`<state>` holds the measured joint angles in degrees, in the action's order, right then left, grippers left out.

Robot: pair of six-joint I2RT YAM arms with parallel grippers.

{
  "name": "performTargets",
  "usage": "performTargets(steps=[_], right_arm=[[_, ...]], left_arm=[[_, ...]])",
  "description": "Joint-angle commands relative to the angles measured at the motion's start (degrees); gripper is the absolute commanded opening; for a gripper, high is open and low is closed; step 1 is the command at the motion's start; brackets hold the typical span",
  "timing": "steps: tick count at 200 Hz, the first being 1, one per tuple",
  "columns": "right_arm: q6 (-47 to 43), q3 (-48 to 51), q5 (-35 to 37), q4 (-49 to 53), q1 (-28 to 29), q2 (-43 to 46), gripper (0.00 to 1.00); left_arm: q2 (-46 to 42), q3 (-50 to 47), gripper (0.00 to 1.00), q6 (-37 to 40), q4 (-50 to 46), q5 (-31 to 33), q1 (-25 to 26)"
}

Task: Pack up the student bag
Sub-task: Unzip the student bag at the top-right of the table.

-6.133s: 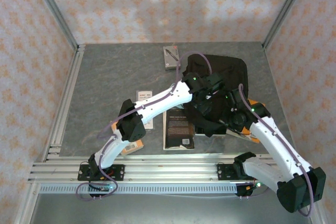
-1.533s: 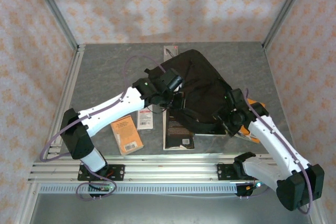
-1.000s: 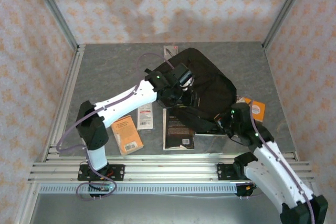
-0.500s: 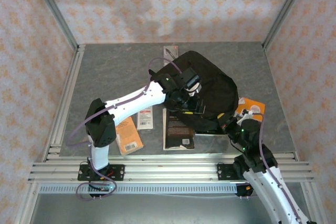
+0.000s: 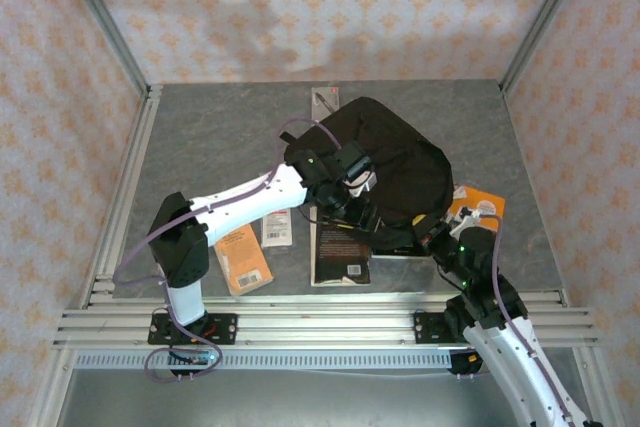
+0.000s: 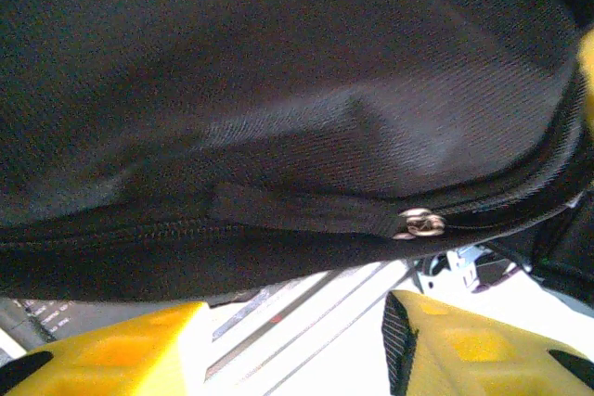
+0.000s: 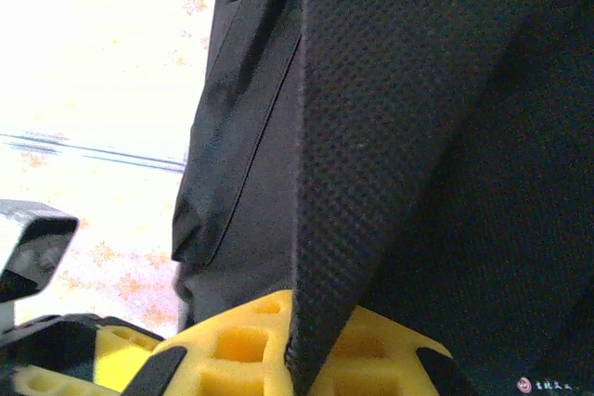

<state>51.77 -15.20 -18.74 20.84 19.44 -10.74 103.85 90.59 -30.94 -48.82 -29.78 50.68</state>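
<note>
The large black soft fabric backpack (image 5: pixel 395 152) lies flat on the grey mottled surface (image 5: pixel 210 137), towards its far right part, and both my arms meet at the backpack's near edge.

My right gripper (image 5: pixel 432 232) is clamped tight on the backpack. From the right wrist, a strip of its coarse black weave (image 7: pixel 418 136) comes up out of the closed yellow pads (image 7: pixel 232 345). My left gripper (image 5: pixel 358 205) stands about half open with nothing in it. From the left wrist, its two yellow fingers (image 6: pixel 102 350) sit apart just below the backpack's seam (image 6: pixel 278 71), where a small silver zip pull (image 6: pixel 422 223) hangs to the right of the gap.

As I judge it, the packing proper has not begun — I am at the stage of getting the backpack open. Whether the zip is undone at all I cannot tell.

Everything to go in seems to lie outside:
- a black-covered book (image 5: pixel 338 245), just near-left of the backpack
- a narrow white pamphlet (image 5: pixel 277 227) and an orange book (image 5: pixel 243 259), further left
- a flat grey box (image 5: pixel 325 107), at the backpack's far-left corner
- an orange item (image 5: pixel 480 209), at its right edge — too hidden to name
</note>
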Motion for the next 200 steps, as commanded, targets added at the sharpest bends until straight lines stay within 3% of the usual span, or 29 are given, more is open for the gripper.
performTargets(steps=[1, 14, 62, 77, 91, 99, 120, 149, 170, 200], right_arm=[[-0.8, -0.14, -0.96, -5.22, 0.11, 1.0, 0.0], [-0.53, 0.04, -1.46, -6.09, 0.1, 0.92, 0.0], [-2.73, -0.22, -2.97, -5.57, 0.24, 0.33, 0.0], [-4.21, -0.5, -3.74, -5.04, 0.16, 0.07, 0.0], [-5.83, -0.8, -4.18, -4.58, 0.28, -0.29, 0.0], [-6.74, -1.04, -4.57, -4.57, 0.25, -0.74, 0.0], [-9.72, -1.75, -5.97, -5.4, 0.69, -2.85, 0.0], [-13.89, -3.86, -5.08, -4.87, 1.73, -6.58, 0.0], [-14.24, -4.07, -4.43, -6.06, 2.17, -7.49, 0.0], [-13.37, -3.53, -4.29, -7.1, 2.62, -7.9, 0.0]], left_arm=[[-1.87, -2.8, 0.54, 3.05, 1.0, 0.76, 1.32], [-2.38, -4.82, 0.52, 3.77, 2.21, 0.98, 1.53], [-9.15, -10.62, 0.24, 2.87, 7.51, -0.38, 1.14], [-12.43, -11.13, 0.17, 0.96, 8.85, -0.2, 0.23], [-14.77, -10.85, 0.16, -3.43, 9.69, 0.29, -1.5], [-15.32, -10.1, 0.19, -6.29, 9.46, 0.34, -2.71], [-13.38, -5.02, 0.43, -13.57, 6.01, 0.66, -4.21], [-5.97, 3.65, 0.52, -19.32, 1.03, -2.42, -4.07], [-2.43, 9.09, 0.53, -16.95, -2.01, -1.75, -3.7], [2.0, 18.08, 0.54, -4.68, -7.81, 0.89, -2.03]])
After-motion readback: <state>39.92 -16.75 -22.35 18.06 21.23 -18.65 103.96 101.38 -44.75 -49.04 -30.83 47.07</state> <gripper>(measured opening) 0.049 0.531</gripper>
